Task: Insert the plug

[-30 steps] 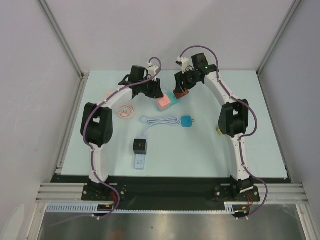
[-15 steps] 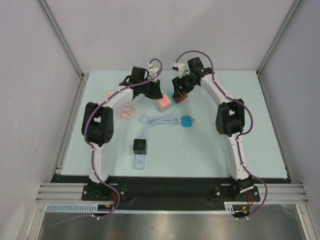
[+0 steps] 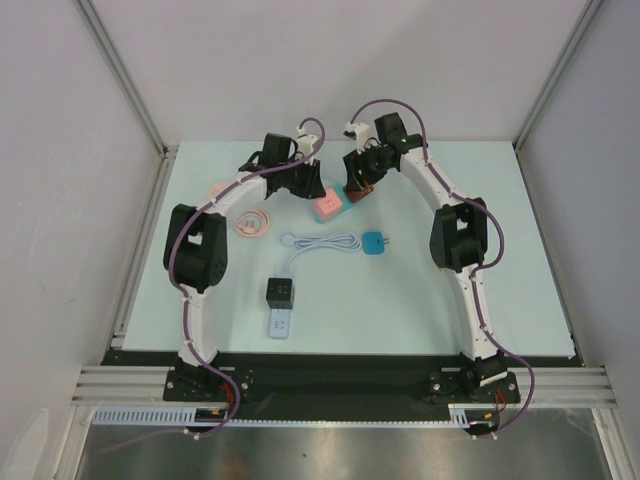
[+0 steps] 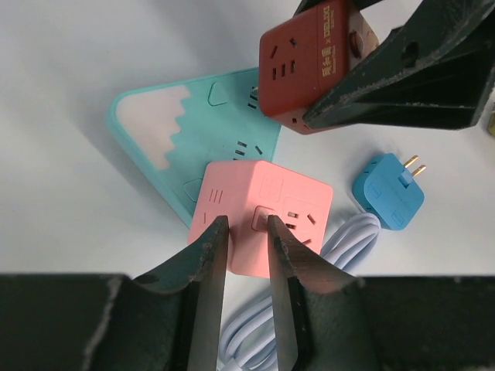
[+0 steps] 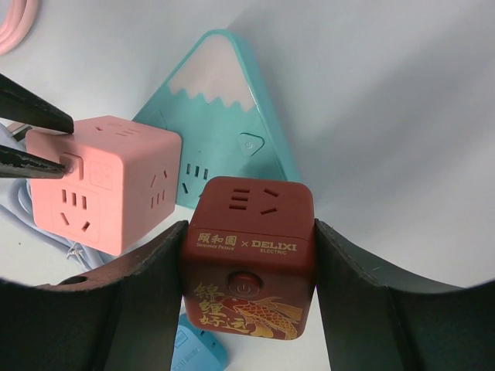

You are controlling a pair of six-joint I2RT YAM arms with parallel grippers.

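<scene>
The blue plug (image 3: 375,243) lies flat on the table, prongs pointing right, beside a white cable (image 3: 320,241); it also shows in the left wrist view (image 4: 390,192). My right gripper (image 5: 249,232) is shut on a dark red socket cube (image 5: 247,267), held above a teal mountain-shaped power strip (image 5: 224,85). A pink socket cube (image 4: 290,189) rests against that strip. My left gripper (image 4: 245,228) has its fingers a narrow gap apart, touching the pink cube's button side. In the top view both grippers, left (image 3: 312,188) and right (image 3: 357,187), meet at the back middle.
The white cable runs to a white power strip (image 3: 280,323) with a black cube (image 3: 279,291) on it, at the front middle. A coiled pink cable (image 3: 250,222) and a pink round piece (image 3: 218,188) lie at the left.
My right arm has carried the red cube a little left, closer to the pink cube. The left fingers have narrowed slightly at the pink cube.
</scene>
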